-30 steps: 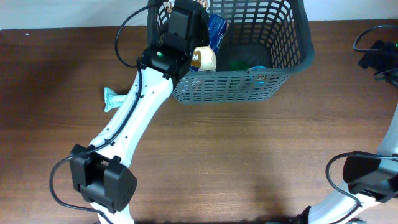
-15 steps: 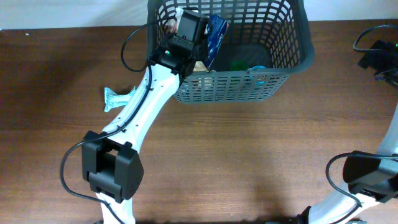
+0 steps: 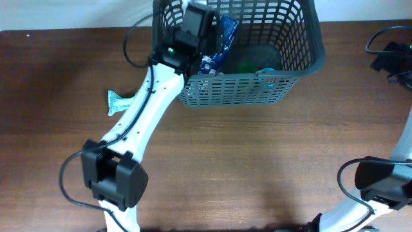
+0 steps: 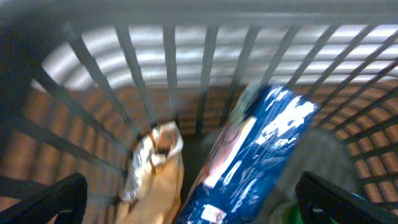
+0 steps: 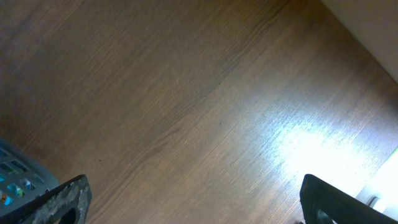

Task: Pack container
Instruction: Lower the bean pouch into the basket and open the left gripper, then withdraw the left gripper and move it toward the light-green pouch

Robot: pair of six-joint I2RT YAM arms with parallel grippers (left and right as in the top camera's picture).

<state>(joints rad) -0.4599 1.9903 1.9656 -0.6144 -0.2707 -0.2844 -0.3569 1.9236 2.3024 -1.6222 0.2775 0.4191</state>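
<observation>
Far left on the table point(image 3: 51, 129): a teal packet point(image 3: 115, 102), just beside the left arm point(image 3: 145, 109) and well clear of the container point(image 3: 257, 87). The left arm reaches up over the container's left front rim, wrist inside.

Left gripper point(image 4: 191, 186): jaws spread wide, clamping nothing. It's inside the container, lattice wall straight ahead. Below and between the fingers point(image 4: 65, 196) lie a tan wrapped item with a crinkled silver end point(image 4: 158, 168) and a blue packet point(image 4: 267, 143) leaning beside it; contact between the two is unclear.

The container sits at the table's rear centre. A green item point(image 3: 246, 66) and a blue-topped tub point(image 3: 268, 72) are on its floor, right of the packet.

Right gripper point(image 5: 193, 190): jaws wide apart, empty, over bare wood. Only a container corner point(image 5: 12, 171) shows at its view's lower left, outside the jaws.
</observation>
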